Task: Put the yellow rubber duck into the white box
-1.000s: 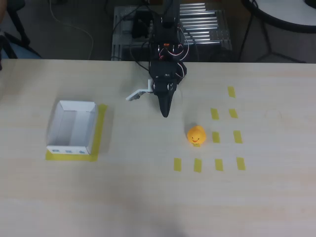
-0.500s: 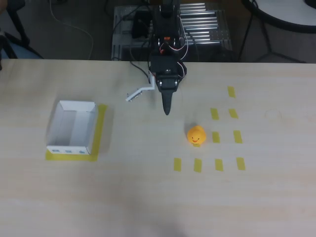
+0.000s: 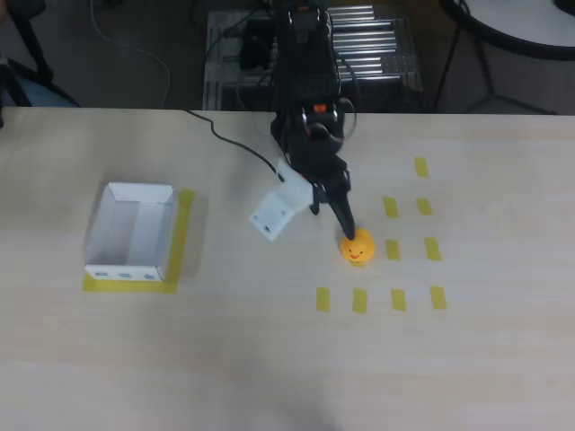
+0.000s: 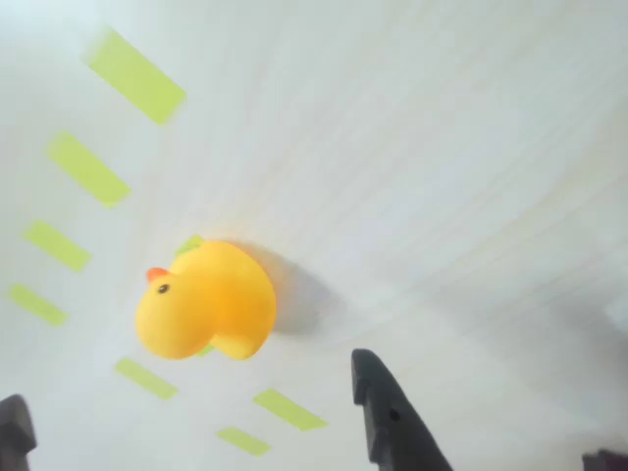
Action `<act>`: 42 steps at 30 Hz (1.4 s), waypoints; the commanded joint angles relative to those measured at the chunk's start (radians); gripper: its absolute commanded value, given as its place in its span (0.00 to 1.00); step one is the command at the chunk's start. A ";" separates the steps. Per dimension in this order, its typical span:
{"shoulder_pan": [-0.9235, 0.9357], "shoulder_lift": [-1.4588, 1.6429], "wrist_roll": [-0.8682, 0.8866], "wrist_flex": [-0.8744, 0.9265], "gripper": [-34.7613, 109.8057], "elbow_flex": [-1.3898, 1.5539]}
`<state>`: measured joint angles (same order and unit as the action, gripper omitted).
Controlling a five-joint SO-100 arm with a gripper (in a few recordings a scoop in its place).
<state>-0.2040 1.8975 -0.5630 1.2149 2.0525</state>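
The yellow rubber duck (image 3: 358,246) sits on the table right of centre in the overhead view, among short yellow tape strips. My gripper (image 3: 310,224) is open; its black finger (image 3: 344,218) ends at the duck's upper left edge and its white camera mount sticks out to the left. In the wrist view the duck (image 4: 207,300) lies ahead of my gripper (image 4: 191,392), between the two dark fingertips (image 4: 385,412), and nothing is held. The white box (image 3: 133,191) stands empty at the left on a yellow tape border.
Yellow tape strips (image 3: 392,207) mark the table right of and below the duck. A metal rack with cables (image 3: 359,45) stands behind the table's far edge. A black cable (image 3: 234,144) trails across the table toward the arm.
The arm has reached forward and to the right, from a short way off to the duck. The gripper has opened wider, its white camera mount turning with the hand.
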 commanded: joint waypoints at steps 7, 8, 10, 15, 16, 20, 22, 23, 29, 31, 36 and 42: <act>-0.132 -0.341 0.112 0.097 0.54 -0.413; -0.137 -0.360 0.115 0.094 0.54 -0.426; -0.149 -0.390 0.117 0.091 0.53 -0.445; -0.181 -0.425 0.118 0.077 0.49 -0.449; -0.189 -0.428 0.118 0.072 0.47 -0.442; -0.210 -0.436 0.120 0.037 0.31 -0.403; -0.212 -0.440 0.137 0.017 0.24 -0.394; -0.213 -0.442 0.138 0.012 0.24 -0.390; -0.207 -0.437 0.164 0.012 0.24 -0.410; -0.190 -0.416 0.193 0.044 0.24 -0.453; -0.031 -0.169 0.288 0.166 0.24 -0.626; 0.457 0.183 0.321 0.135 0.24 -0.828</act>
<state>-0.1089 1.7656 -0.2592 1.3683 1.4113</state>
